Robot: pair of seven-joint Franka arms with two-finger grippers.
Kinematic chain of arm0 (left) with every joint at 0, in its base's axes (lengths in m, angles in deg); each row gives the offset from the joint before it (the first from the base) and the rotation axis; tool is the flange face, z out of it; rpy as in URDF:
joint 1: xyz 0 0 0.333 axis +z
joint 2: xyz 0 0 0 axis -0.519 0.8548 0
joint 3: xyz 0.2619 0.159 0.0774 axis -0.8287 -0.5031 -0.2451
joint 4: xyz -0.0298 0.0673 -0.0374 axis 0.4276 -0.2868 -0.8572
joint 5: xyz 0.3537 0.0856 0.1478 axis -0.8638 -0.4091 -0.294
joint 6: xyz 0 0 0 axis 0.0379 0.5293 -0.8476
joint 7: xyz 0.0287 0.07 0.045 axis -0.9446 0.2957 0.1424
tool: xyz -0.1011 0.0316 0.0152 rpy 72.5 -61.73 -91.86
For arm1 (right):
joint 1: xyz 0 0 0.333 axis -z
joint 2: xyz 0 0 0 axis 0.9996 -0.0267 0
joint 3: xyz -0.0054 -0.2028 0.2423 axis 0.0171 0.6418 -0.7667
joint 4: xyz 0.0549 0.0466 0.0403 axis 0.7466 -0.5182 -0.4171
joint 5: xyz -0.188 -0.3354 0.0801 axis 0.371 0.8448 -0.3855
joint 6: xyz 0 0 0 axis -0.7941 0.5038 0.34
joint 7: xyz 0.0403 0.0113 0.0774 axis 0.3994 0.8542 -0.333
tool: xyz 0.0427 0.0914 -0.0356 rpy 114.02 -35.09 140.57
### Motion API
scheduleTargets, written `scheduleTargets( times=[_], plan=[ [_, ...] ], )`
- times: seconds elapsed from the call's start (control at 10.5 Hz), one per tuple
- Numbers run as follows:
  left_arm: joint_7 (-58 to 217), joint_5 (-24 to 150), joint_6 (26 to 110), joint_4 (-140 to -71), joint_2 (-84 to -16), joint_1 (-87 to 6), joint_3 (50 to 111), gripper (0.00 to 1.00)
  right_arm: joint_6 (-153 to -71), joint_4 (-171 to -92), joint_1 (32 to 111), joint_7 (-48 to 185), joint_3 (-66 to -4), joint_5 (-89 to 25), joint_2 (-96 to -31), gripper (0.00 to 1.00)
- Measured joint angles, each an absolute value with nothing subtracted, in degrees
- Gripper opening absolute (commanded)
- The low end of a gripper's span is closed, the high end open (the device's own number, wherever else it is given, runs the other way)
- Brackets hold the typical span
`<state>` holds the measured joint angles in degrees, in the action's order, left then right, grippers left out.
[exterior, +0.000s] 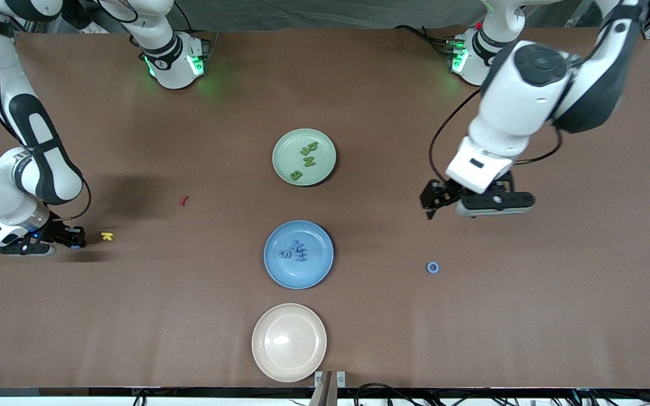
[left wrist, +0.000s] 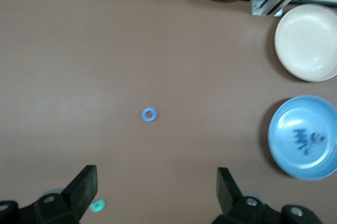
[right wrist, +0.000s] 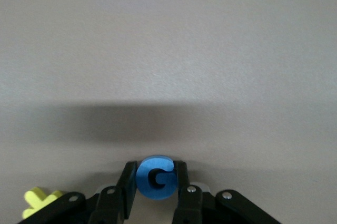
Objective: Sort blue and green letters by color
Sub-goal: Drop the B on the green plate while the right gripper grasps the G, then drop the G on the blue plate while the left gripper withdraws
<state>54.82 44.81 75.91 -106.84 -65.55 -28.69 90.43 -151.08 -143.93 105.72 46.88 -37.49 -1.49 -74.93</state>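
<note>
My right gripper [exterior: 78,239] is shut on a blue letter G [right wrist: 156,177], low by the table toward the right arm's end, beside the yellow letter. A blue ring-shaped letter O [exterior: 432,267] [left wrist: 149,114] lies flat on the table toward the left arm's end. My left gripper [exterior: 435,202] [left wrist: 157,192] hangs open above the table with nothing between its fingers, the blue O a little nearer the front camera than the spot under it. The green plate [exterior: 325,148] holds several green letters [exterior: 307,160]. The blue plate [exterior: 280,269] [left wrist: 287,153] holds blue letters [exterior: 294,252].
A small yellow letter [exterior: 107,236] [right wrist: 39,200] lies right beside the right gripper. A dark red letter [exterior: 183,199] lies farther from the front camera. A cream plate [exterior: 289,342] [left wrist: 308,42] stands near the table's front edge, nearer than the blue plate.
</note>
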Motion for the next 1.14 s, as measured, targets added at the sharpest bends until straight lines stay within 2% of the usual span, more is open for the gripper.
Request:
scheduleTargets(
  times=[0.29,0.48,0.67,0.86,1.05,1.14],
  plan=[
    [62.09,48.62,65.67,-106.32,-71.41,-24.61,87.92,1.0,-140.55,-140.46,102.12,49.73,-36.66,-1.77,-71.12,0.12],
    [62.45,49.01,56.59,-101.87,-72.42,-22.7,87.1,1.0,-135.71,-139.55,96.43,57.1,-34.89,-2.22,-67.64,0.12],
    [62.47,51.37,47.32,-95.87,-72.76,-22.5,85.53,1.0,-135.25,-139.49,89.57,68.65,-34.61,-2.38,-66.96,0.12],
    [62.65,53.91,44.4,-93.06,-73.2,-23.89,82.15,1.0,-135.48,-138.8,82.21,80.3,-34.6,-2.44,-66.99,0.12],
    [62.79,53.94,43.73,-92.81,-73.48,-27.32,78.02,1.0,-135.6,-136.43,74.65,91.63,-34.83,-2.55,-67.58,0.14],
    [64.43,53.94,43.58,-92.81,-73.49,-27.14,77.78,1.0,-135.78,-134.81,71.24,95.27,-35.06,-2.56,-68.27,0.14]
  ],
)
